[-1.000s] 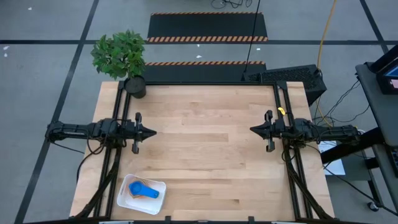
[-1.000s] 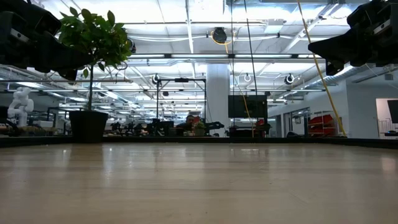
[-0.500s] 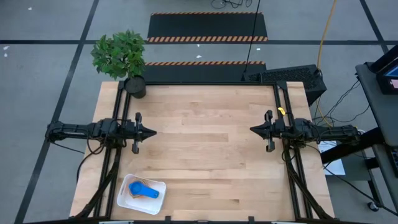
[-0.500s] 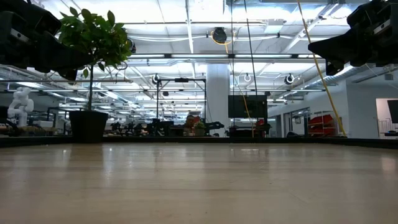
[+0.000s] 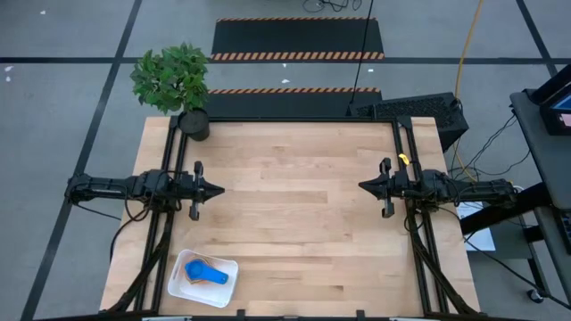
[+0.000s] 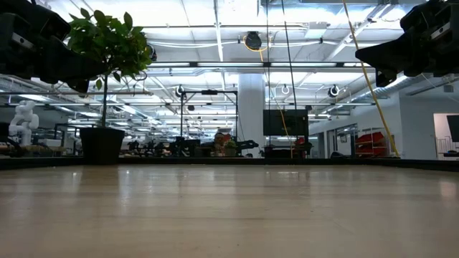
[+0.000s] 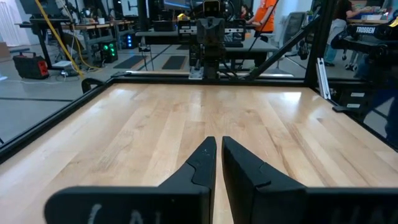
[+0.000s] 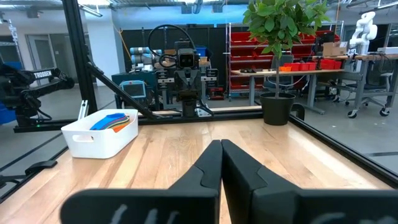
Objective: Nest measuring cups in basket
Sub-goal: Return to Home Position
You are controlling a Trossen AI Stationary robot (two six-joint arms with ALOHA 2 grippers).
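The white basket (image 5: 203, 278) stands at the table's near left corner. It holds nested measuring cups: a blue one (image 5: 209, 273) on top and an orange edge (image 5: 194, 267) beside it. In the right wrist view the basket (image 8: 93, 138) shows blue (image 8: 111, 119) and orange (image 8: 126, 124) cups above its rim. My left gripper (image 5: 219, 188) hovers at the table's left edge, pointing level toward the right. Its fingers (image 7: 219, 147) are shut with only a slit between them. My right gripper (image 5: 361, 185) hovers at the right edge facing it, shut (image 8: 221, 145) and holding nothing.
A potted plant (image 5: 183, 89) stands at the far left corner, its dark pot (image 8: 277, 107) on the tabletop. Black frame rails (image 5: 406, 143) run along the table's sides. The bare wood (image 5: 290, 205) stretches between the two grippers.
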